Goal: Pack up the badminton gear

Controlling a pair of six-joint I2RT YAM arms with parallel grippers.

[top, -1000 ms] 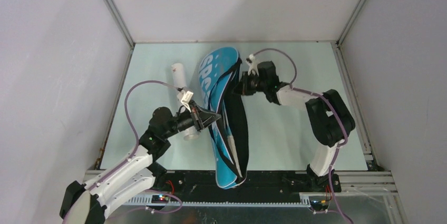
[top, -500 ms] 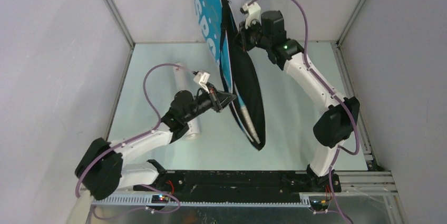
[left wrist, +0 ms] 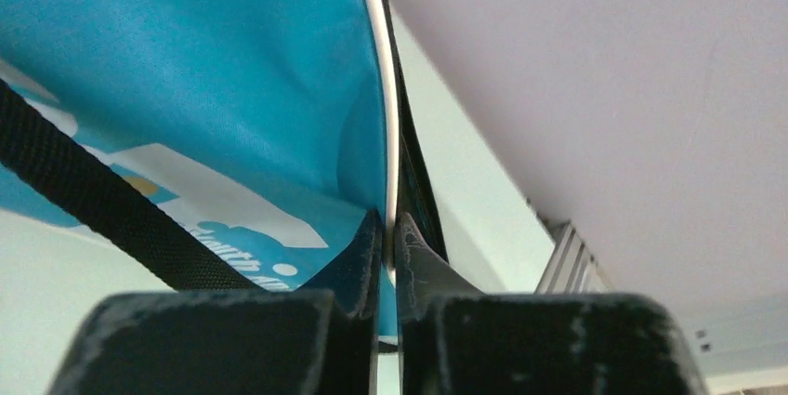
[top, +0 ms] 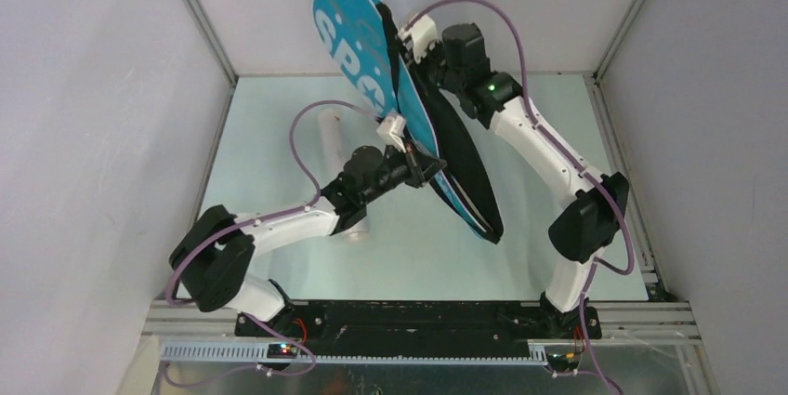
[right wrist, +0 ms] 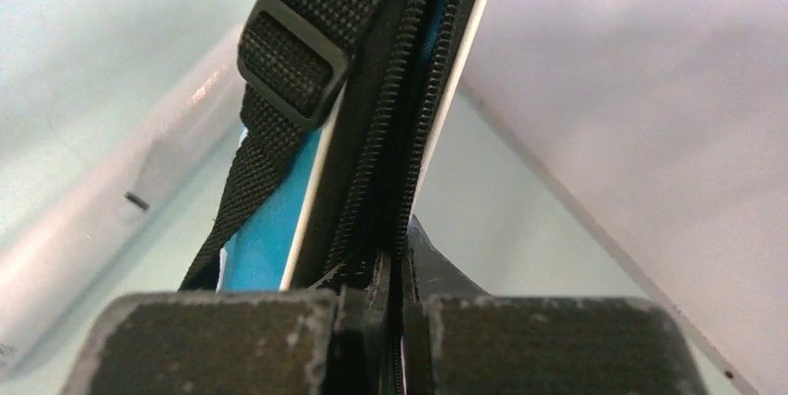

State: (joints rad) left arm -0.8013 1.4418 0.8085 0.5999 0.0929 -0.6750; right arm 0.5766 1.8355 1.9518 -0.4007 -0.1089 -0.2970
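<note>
**While both arms pinch its edge, the blue bag stands tilted above the table**

Where the two arms meet over the middle of the table (top: 520, 228), the blue "SPORT" bag (top: 353, 32) is held up on its edge between them. Its wide round head points up and toward the far wall. Its narrow end slants down toward the near right, and from above I cannot tell whether that tip touches the surface. The blue printed face is turned to the left, and the black side (top: 460, 153) faces right.

The left gripper (top: 429, 169) is clamped on the bag's rim about halfway along its length. In the left wrist view its fingers (left wrist: 358, 265) are pressed together on the white piping, with the blue cloth (left wrist: 186, 60) spreading up and to the left. The black strap (left wrist: 93, 200) crosses that cloth on a diagonal.

The right gripper (top: 409, 56) grips the bag higher up, near the head, from the black side. In the right wrist view its jaws are closed tight on the seam where the zipper (right wrist: 409, 88) runs. The strap's plastic buckle (right wrist: 293, 60) hangs just to the left of the zipper, and a strip of blue (right wrist: 260, 237) shows below it.

The long white tube (top: 327, 135) lies flat on the table to the left of the bag, partly hidden under the left arm and not touching the bag.
</note>
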